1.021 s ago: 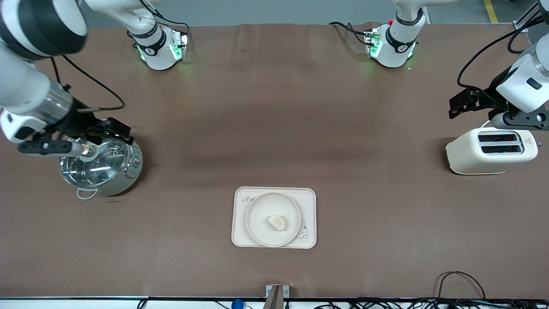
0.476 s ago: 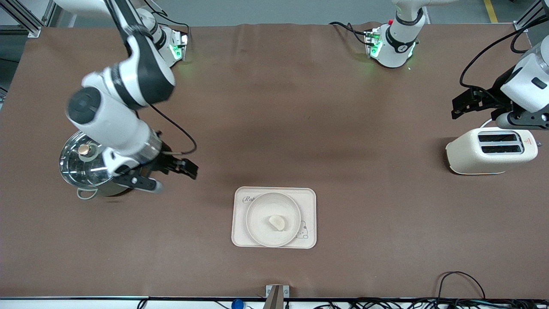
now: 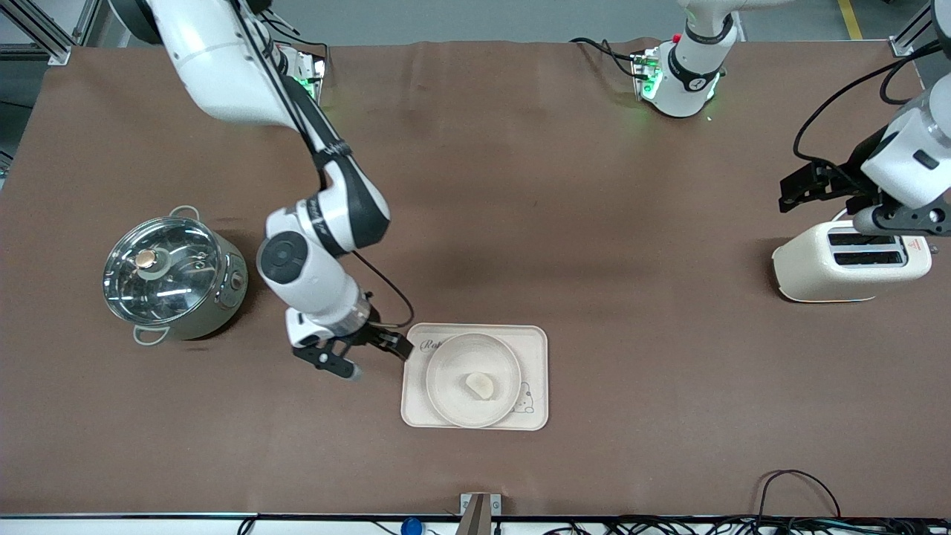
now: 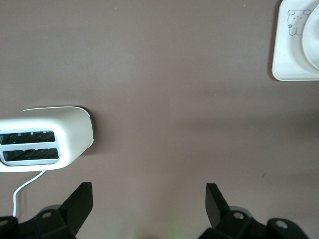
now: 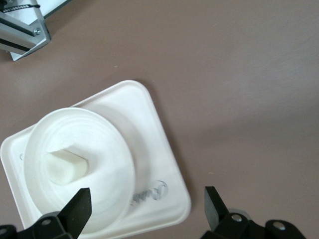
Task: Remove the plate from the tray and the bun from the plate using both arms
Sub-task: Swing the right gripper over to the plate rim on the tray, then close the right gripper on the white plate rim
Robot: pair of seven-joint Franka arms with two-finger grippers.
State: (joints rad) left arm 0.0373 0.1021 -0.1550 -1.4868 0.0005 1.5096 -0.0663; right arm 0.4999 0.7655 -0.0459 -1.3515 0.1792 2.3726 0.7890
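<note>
While standing well apart from the tray (image 3: 535,342), toward the right arm's end of the table (image 3: 475,186): a steel pot (image 3: 174,276) with a glass lid, upright, touched by nothing. Next, reaching down from the base at the table's top edge, the right arm, with the right gripper (image 3: 394,345) over the tray's corner that bears the script mark, on the side toward the pot. Jaws spread wide, gripping nothing; in the right wrist view the right gripper (image 5: 147,199) straddles the marked edge of the tray (image 5: 149,129), with the plate (image 5: 99,134) and the bun (image 5: 65,167) just ahead of it. Not touching the tray. Lying flat in the middle of the table, near the front camera's edge: the tray, with the plate (image 3: 446,371) resting inside it and filling most of it, and on the plate, a little off centre, the bun (image 3: 480,384). Toward the left arm's end, well apart from the tray: a cream toaster (image 3: 817,271), slots up. Over the table near it, hanging in the air, the left gripper (image 3: 799,186), likewise spread and empty; seen in the left wrist view (image 4: 149,191) with the toaster (image 4: 70,124) below it.
</note>
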